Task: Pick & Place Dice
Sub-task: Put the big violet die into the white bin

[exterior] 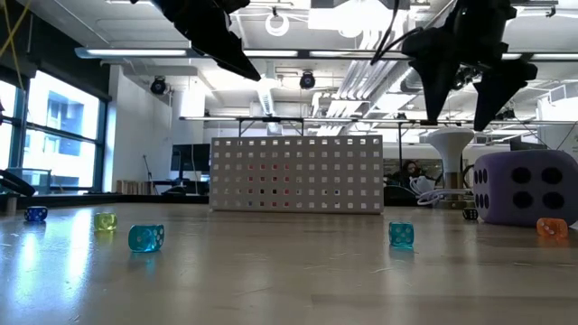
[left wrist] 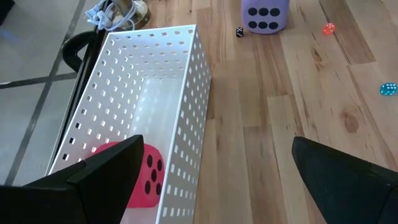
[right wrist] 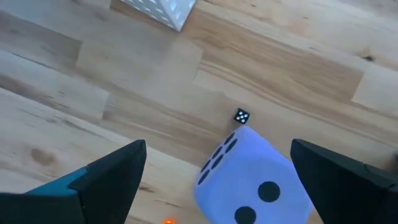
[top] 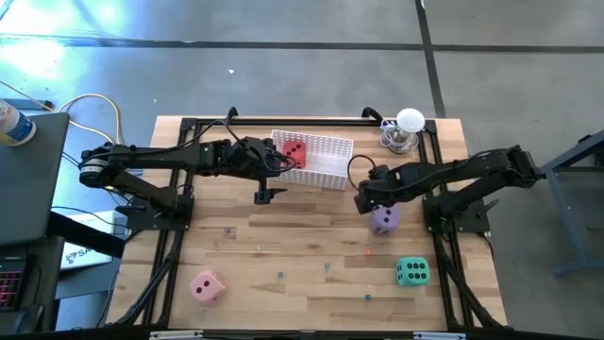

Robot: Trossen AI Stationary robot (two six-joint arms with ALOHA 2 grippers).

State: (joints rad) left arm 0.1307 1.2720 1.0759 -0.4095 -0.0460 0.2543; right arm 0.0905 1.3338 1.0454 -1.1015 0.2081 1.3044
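Note:
The white perforated basket (top: 326, 161) stands at the table's far middle, and the red die (top: 294, 151) lies on its floor (left wrist: 146, 180). My left gripper (top: 265, 189) hovers open by the basket's left end (left wrist: 217, 142). The purple die (top: 384, 220) rests on the table to the right of the basket (right wrist: 255, 180) (exterior: 524, 185). My right gripper (top: 371, 196) hangs open just above it on its far-left side (right wrist: 217, 149), touching nothing. The green die (top: 411, 272) sits near the right edge. The pink die (top: 207, 286) sits near the left front.
Several tiny coloured dice lie scattered on the wood, such as a blue one (exterior: 144, 236), another blue one (exterior: 401, 234), an orange one (exterior: 551, 227) and a black one (right wrist: 242, 116). A white stand with cables (top: 406, 130) occupies the far right corner. Black frame rails (top: 160, 255) line the table's sides.

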